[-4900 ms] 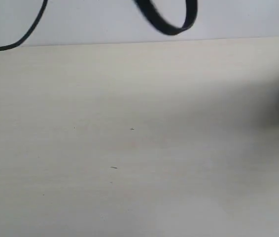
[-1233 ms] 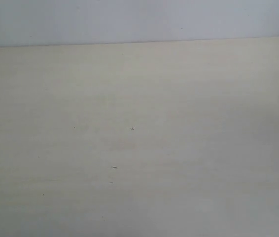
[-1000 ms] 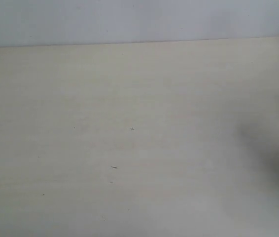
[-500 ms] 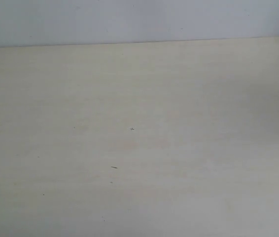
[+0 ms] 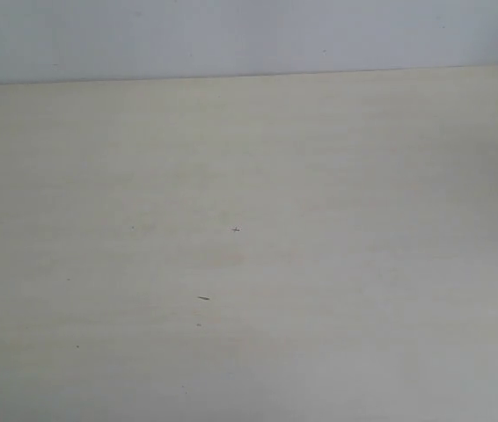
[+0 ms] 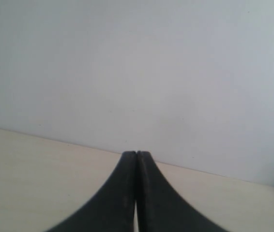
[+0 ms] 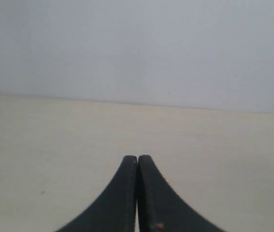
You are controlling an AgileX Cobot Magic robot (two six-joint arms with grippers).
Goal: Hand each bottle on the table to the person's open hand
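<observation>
No bottle and no hand shows in any view. The pale cream table [image 5: 249, 264] fills the exterior view, bare but for a few tiny dark specks [image 5: 203, 298]. Neither arm appears there. In the left wrist view my left gripper [image 6: 136, 153] is shut with its black fingers pressed together and nothing between them, above the table [image 6: 40, 169]. My right gripper [image 7: 137, 157] is likewise shut and empty over the table [image 7: 214, 145].
A plain grey-white wall [image 5: 249, 35] runs behind the table's far edge [image 5: 249, 76]. The same wall [image 6: 137, 72] fills the upper part of both wrist views.
The black cable loops and dark shape at the right edge, seen some seconds ago, are gone. A faint shadow at the lower right a second ago has vanished.
</observation>
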